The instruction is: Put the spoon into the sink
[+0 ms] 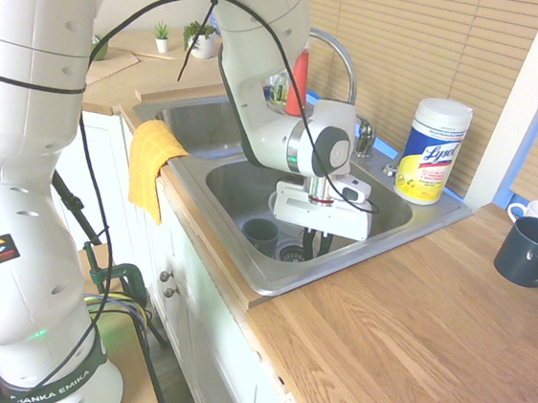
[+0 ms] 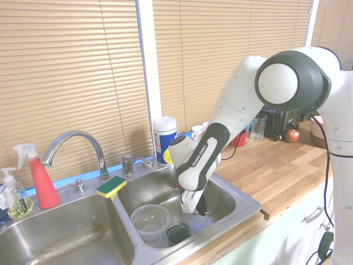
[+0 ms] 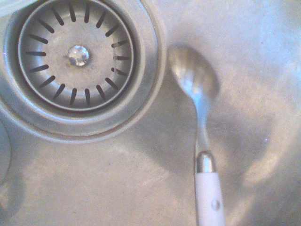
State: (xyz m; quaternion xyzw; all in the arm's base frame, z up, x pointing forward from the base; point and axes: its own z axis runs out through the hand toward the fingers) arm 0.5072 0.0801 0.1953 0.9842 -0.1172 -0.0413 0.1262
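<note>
The steel sink (image 1: 270,281) has two basins, and my gripper (image 1: 317,245) reaches deep into the right one (image 2: 242,205), close to its floor. In the second exterior view the gripper (image 2: 201,211) hangs just right of a clear bowl. The spoon (image 3: 200,99) shows in the wrist view: silvery head beside the round drain (image 3: 77,56), white handle running off the picture's edge. It lies against or just above the basin floor. Neither exterior view shows whether it is still gripped.
A clear bowl (image 2: 150,220) and a dark cup (image 2: 177,233) sit in the same basin. A sponge (image 2: 111,186) lies on the divider under the faucet (image 2: 74,144). A yellow cloth (image 1: 152,165) drapes over the front rim. A wipes tub (image 1: 433,151) and mugs (image 1: 533,250) stand on the counter.
</note>
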